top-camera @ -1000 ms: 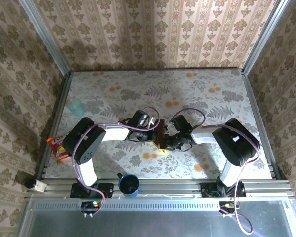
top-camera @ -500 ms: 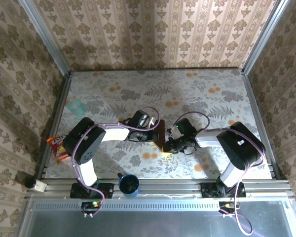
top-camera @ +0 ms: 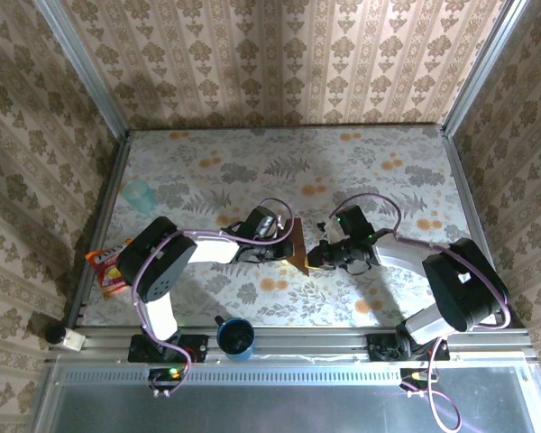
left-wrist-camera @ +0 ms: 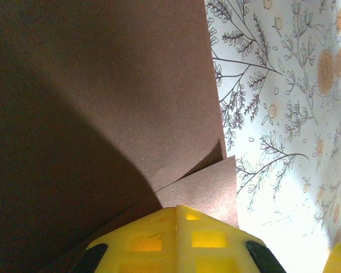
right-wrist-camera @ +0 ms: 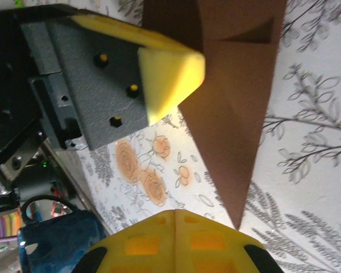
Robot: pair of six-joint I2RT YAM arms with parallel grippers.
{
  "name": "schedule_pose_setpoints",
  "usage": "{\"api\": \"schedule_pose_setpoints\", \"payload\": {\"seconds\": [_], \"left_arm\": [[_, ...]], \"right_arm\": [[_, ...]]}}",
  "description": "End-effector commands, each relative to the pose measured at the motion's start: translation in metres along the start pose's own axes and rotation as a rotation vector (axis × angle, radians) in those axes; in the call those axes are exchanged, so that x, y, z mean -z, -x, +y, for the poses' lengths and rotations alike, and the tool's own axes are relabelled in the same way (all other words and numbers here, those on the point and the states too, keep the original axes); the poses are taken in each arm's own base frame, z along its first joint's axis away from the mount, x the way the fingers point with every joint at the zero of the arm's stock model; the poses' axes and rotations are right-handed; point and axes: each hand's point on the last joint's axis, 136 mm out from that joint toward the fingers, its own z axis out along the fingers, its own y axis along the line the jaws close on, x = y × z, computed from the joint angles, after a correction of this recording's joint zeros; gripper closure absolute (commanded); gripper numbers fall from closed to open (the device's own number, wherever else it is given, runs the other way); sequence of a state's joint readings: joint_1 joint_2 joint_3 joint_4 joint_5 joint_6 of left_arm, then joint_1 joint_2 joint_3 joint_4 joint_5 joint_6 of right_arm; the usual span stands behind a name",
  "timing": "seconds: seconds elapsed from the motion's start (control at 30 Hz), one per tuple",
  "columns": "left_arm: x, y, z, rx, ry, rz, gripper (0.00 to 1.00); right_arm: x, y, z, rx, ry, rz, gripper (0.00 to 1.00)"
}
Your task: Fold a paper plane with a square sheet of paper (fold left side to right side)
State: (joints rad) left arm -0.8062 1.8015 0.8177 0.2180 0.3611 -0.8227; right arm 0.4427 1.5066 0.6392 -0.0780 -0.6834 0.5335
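- From above: the paper plane [top-camera: 297,245] sits between my pincers, its point toward my bases. My left pincer [top-camera: 283,247] is nearer than my right pincer [top-camera: 317,257].
- Left wrist: tips together, against the paper.
- Right wrist: tips together, empty, with the point just ahead.

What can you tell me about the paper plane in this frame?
The paper plane is thin, matte, dark reddish-brown paper, partly folded: overlapping flaps with sharp creases, tapering to one narrow point. It lies on the floral table, near its middle, between the two arms. The left fingers are closed at its edge and seem to press on it from above. Its point ends close to the shut right fingers; whether they touch cannot be told.
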Motion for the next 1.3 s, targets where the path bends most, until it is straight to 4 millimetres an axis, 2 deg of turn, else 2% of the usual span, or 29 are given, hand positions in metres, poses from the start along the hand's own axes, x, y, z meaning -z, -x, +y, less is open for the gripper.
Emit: {"api": "schedule_pose_setpoints", "payload": {"seconds": [0.0, 0.13, 0.23, 0.33, 0.43, 0.57, 0.77, 1.0, 1.27], "left_arm": [[0.006, -0.001, 0.001, 0.011, 0.023, -0.012, 0.91], [0.021, 0.017, -0.014, -0.042, -0.002, -0.051, 0.8], [0.037, 0.027, -0.016, -0.066, 0.007, -0.087, 0.72], [0.053, 0.033, -0.01, -0.079, 0.033, -0.109, 0.65], [0.064, 0.033, 0.003, -0.065, 0.057, -0.119, 0.58], [0.072, 0.031, 0.019, -0.03, 0.065, -0.121, 0.54], [0.071, 0.031, 0.028, -0.003, 0.039, -0.113, 0.51], [0.06, 0.042, 0.018, -0.012, -0.025, -0.098, 0.5], [0.058, 0.05, 0.013, -0.018, -0.038, -0.119, 0.46]], "right_arm": [[-0.002, 0.01, -0.008, 0.055, -0.058, -0.011, 0.95], [-0.002, 0.029, -0.005, 0.091, -0.066, -0.052, 0.82], [-0.002, 0.039, -0.008, 0.102, -0.091, -0.066, 0.71], [-0.004, 0.048, -0.009, 0.109, -0.084, -0.08, 0.62], [-0.007, 0.052, -0.01, 0.115, -0.076, -0.079, 0.57], [-0.014, 0.055, -0.012, 0.114, -0.059, -0.072, 0.56], [-0.018, 0.057, -0.014, 0.109, -0.05, -0.065, 0.57], [-0.019, 0.055, -0.018, 0.094, -0.058, -0.062, 0.57], [-0.021, 0.052, -0.022, 0.085, -0.066, -0.051, 0.58]]}}
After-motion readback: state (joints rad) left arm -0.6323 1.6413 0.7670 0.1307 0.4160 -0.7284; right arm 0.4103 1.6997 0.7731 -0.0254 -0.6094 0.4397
